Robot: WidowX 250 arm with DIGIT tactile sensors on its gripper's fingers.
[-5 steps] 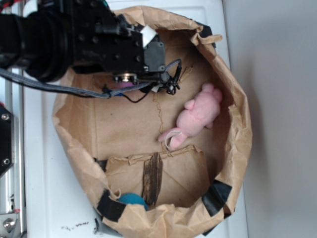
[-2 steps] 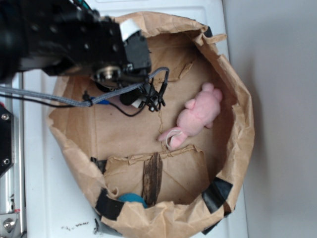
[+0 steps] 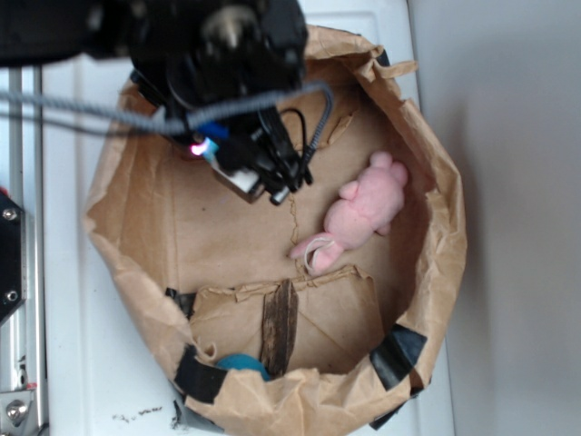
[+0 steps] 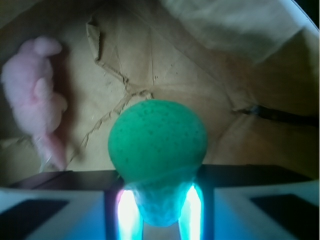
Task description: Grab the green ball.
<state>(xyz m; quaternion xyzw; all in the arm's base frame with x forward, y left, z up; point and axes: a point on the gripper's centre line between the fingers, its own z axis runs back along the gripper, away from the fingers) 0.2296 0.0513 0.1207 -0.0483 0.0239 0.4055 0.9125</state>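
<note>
My tool (image 4: 160,212) is clamped on the small round pale green ball with a finely speckled matte surface (image 4: 157,145). In the wrist view the ball fills the centre of the picture, its lower part pinched between my two fingers (image 4: 127,210), which glow pale blue and pink at either side of it. The ball sits clear above the creased brown paper floor below.

From the exterior view, my black arm reaches in from the upper left over a wide, crumpled brown paper bag (image 3: 436,272) with black tape patches on its rim, resting on a white desk (image 3: 82,363). My tool (image 3: 263,177) hangs inside the bag near its upper edge; the ball itself is hidden behind it there.

A fuzzy pink plush toy (image 3: 363,213) lies on the bag's floor to the right of my tool, apart from it. A darker teal-blue ball (image 3: 243,365) peeks out at the bag's lower rim, beside a folded cardboard flap (image 3: 290,318).
</note>
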